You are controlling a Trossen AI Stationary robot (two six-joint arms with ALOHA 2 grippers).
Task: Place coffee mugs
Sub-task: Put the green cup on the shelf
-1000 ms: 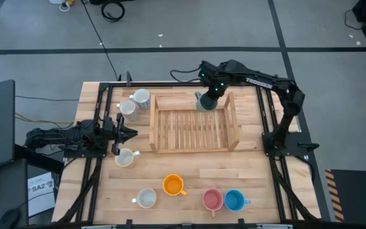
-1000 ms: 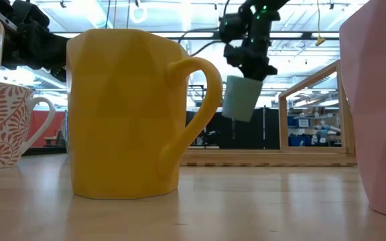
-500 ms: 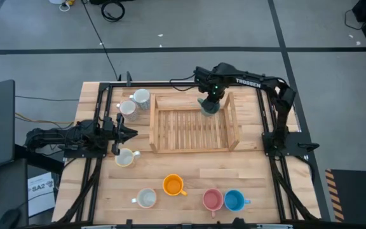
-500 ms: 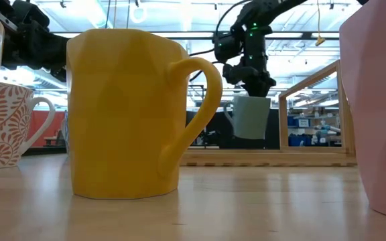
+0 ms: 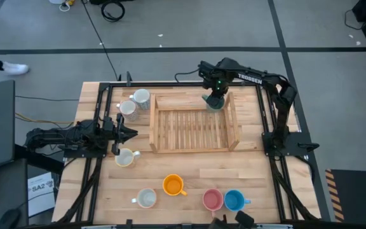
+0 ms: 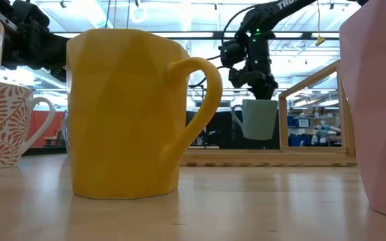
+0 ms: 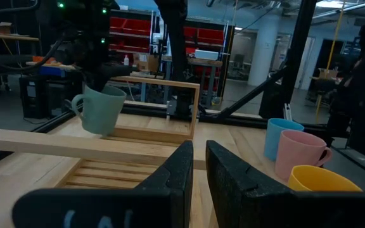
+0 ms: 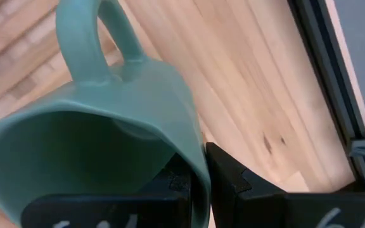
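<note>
Your right pincer point(image 5: 215, 98), clamped on the green mug's point(image 5: 214, 104) rim at the wooden tray's point(image 5: 194, 147) one o'clock corner, could clip the wall, tipping the mug.

Wooden tray point(image 5: 194, 127) set mid-worktop point(image 5: 272, 184), one mug point(image 5: 215, 102) held above its far right corner, three mugs point(image 5: 132, 107) left, four mugs point(image 5: 192, 196) along the near edge

We see a green mug point(image 5: 215, 102) hanging upright above the tray's far right corner; three mugs stand left, four along the near edge.
</note>
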